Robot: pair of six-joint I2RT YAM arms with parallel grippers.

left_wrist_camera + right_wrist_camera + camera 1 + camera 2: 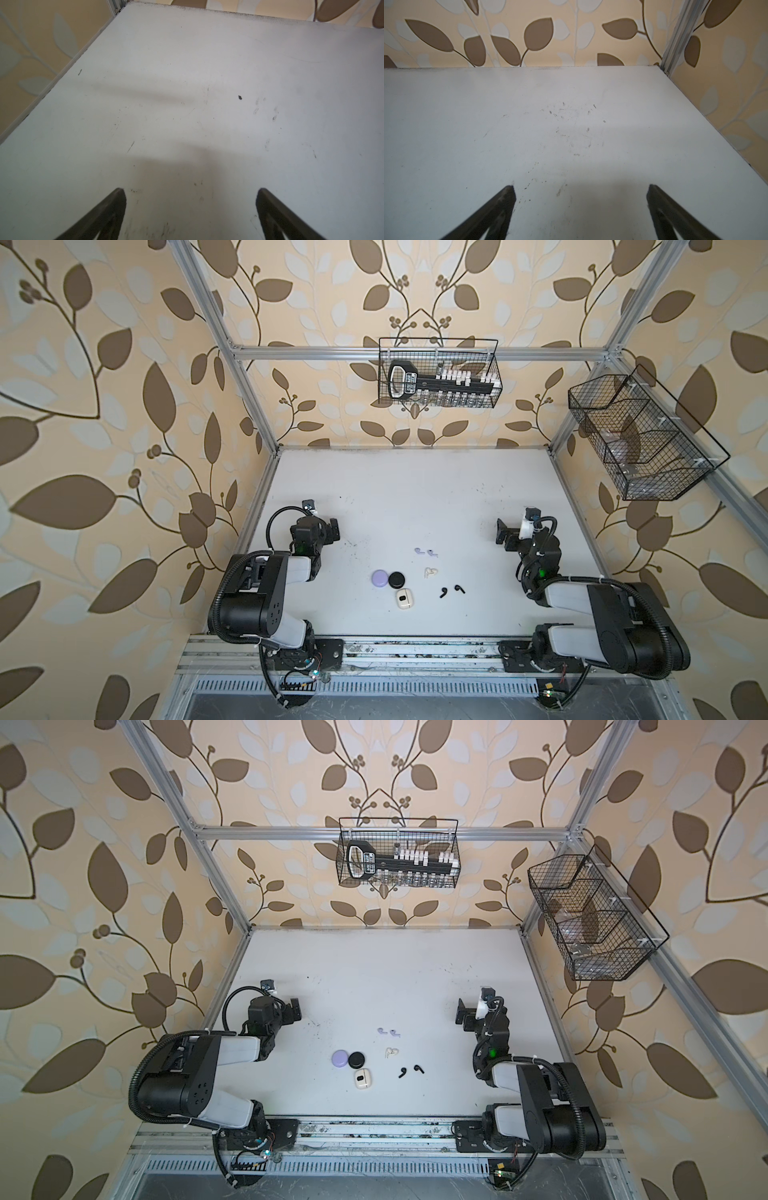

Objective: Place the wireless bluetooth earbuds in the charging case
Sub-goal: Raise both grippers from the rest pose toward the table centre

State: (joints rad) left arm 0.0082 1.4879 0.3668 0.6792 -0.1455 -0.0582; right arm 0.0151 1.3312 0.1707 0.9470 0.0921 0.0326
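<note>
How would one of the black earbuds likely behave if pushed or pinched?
The black earbuds look tiny beside the cream case, so probably very light and easily scooted. The bulbous head and thin stem suggest pivoting or rolling, and a pinch could slip off.

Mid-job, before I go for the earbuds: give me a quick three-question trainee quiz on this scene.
1. True or false: the black earbuds lie loose on the table.
2. How many cases lie on the table? A two, B three, C four.
3. Fill in: the left pincer and right pincer both stand ____, holding nothing.

Key: 1 true; 2 B; 3 open.
</note>
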